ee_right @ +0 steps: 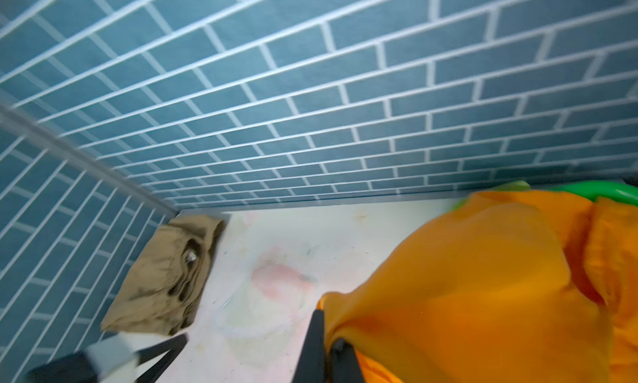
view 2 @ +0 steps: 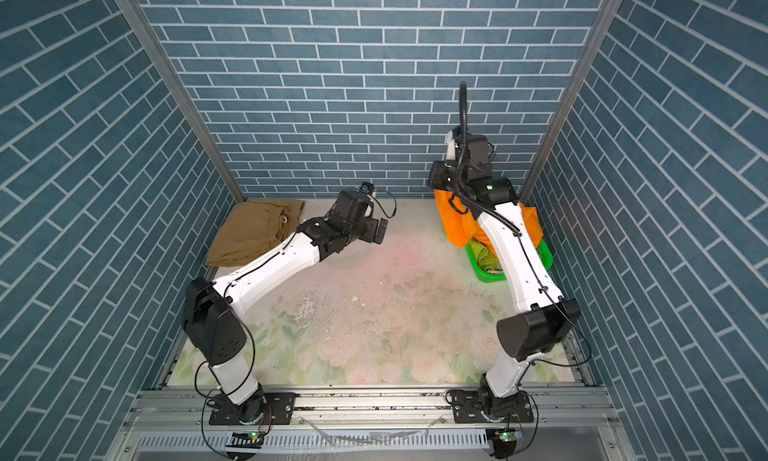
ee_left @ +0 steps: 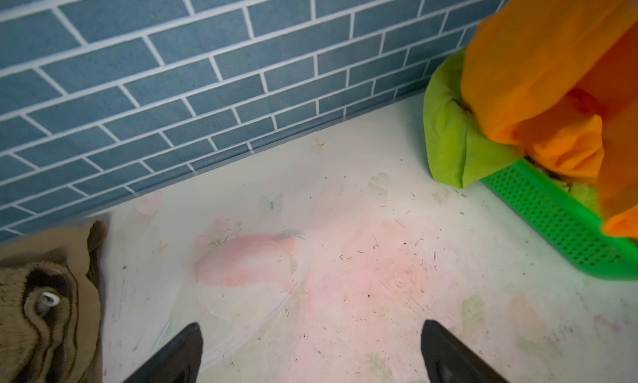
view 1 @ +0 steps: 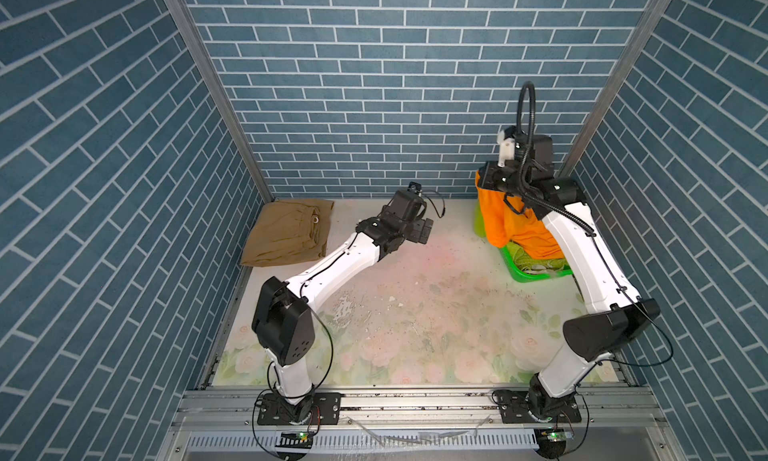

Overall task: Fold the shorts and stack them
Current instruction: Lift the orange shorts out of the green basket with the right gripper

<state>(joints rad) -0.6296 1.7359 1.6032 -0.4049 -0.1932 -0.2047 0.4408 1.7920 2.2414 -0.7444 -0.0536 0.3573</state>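
The orange shorts [view 1: 519,222] hang lifted above the green basket [view 1: 536,276] at the back right. My right gripper [ee_right: 328,326] is shut on their top edge, pinching a fold of cloth between the fingers. The lime green shorts [ee_left: 452,136] lie in the basket and spill over its left rim. The tan shorts [view 1: 286,234] lie folded in the back left corner. My left gripper [ee_left: 310,326] hovers open over bare table between the tan shorts [ee_left: 34,312] and the basket [ee_left: 559,222], holding nothing.
Blue brick-patterned walls [view 1: 374,106] close in the back and both sides. The floral table mat [view 1: 415,313] is worn and speckled in the middle. An aluminium rail [view 1: 415,400] with both arm bases runs along the front edge.
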